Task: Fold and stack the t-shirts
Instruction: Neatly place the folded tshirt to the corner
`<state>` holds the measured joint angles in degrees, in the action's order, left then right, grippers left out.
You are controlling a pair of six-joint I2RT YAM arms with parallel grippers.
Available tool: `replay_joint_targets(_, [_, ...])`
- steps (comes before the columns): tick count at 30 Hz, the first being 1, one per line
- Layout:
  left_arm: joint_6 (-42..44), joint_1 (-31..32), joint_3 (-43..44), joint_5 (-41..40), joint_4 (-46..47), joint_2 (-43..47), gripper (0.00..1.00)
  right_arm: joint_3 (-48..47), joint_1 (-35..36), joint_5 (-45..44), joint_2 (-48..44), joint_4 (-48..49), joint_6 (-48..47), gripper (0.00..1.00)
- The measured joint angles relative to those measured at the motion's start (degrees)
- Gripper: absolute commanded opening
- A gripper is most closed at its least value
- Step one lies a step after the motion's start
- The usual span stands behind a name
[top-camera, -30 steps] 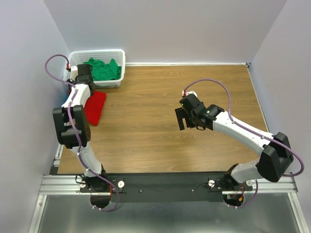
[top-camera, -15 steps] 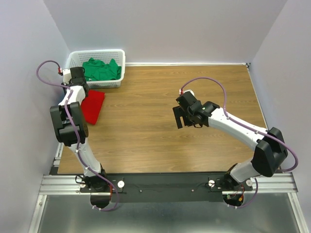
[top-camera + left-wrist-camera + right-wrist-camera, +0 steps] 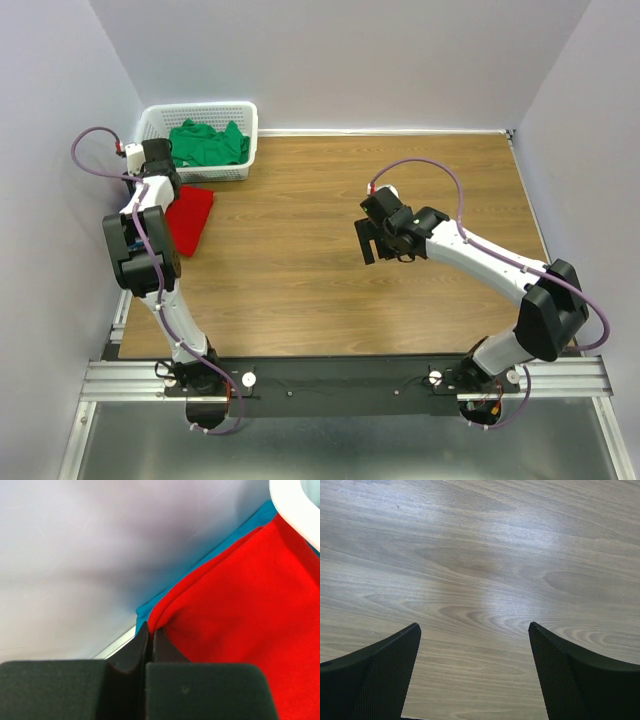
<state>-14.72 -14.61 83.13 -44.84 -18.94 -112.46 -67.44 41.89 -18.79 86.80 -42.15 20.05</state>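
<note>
While the outstretched left pincer (image 3: 150,635) clamps the red t-shirt (image 3: 250,630), the right pincer (image 3: 474,625) hangs spread above the table (image 3: 480,555).

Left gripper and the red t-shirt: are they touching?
Touching. The left wrist view shows the red t-shirt hem running into the shut left gripper tips.

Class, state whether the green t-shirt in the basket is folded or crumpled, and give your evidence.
Crumpled. The green t-shirt lies bunched in the white basket, with irregular creases and lumps, no flat squared edges.
</note>
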Motion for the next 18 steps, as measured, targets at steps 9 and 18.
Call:
replay_joint_targets(9, [-0.3, 0.0, 2.0, -1.9, 0.0, 0.0, 0.00, 0.0, 0.0, 0.0, 0.2, -0.1, 0.0, 0.94])
replay_joint_targets(18, [-1.4, 0.0, 3.4, -3.2, -0.5, -1.3, 0.34, 0.0, 0.0, 0.0, 0.5, -0.2, 0.0, 0.93])
